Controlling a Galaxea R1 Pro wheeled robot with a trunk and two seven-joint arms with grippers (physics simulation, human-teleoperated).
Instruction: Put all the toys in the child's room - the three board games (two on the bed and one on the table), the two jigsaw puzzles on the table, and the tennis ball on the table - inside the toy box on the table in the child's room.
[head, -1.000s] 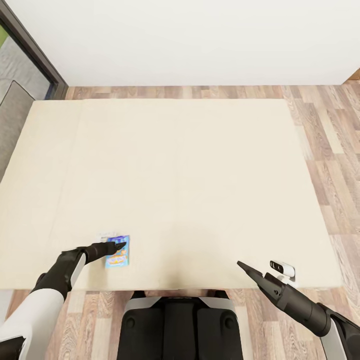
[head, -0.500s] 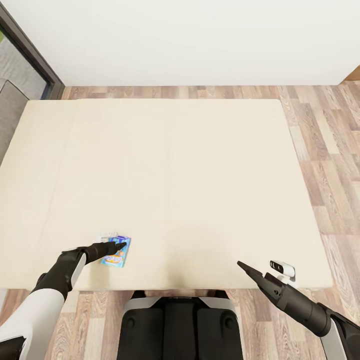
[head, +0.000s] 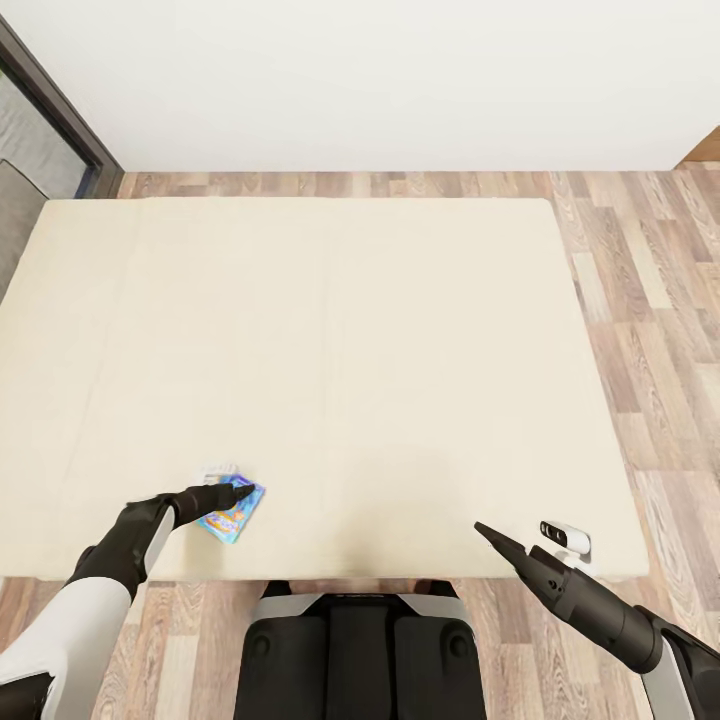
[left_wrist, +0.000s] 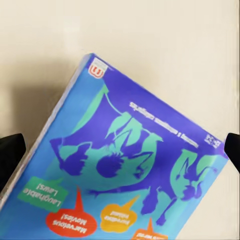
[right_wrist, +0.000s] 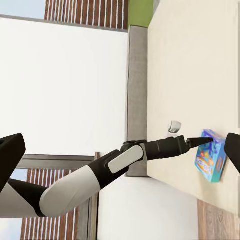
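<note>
Whole head view shifted against a second ago, so camera movement, with the bed (head: 330, 300) sitting further left and the blue board game (head: 232, 510) turned slightly under the left gripper (head: 243, 489). Left gripper poised over the box near the mattress's front edge, fingers spread wide on either side of it in the left wrist view; box's lower part cut off there, small print unreadable. Right gripper (head: 480, 528) raised over the bed's near right edge, jaws parted and empty.
</note>
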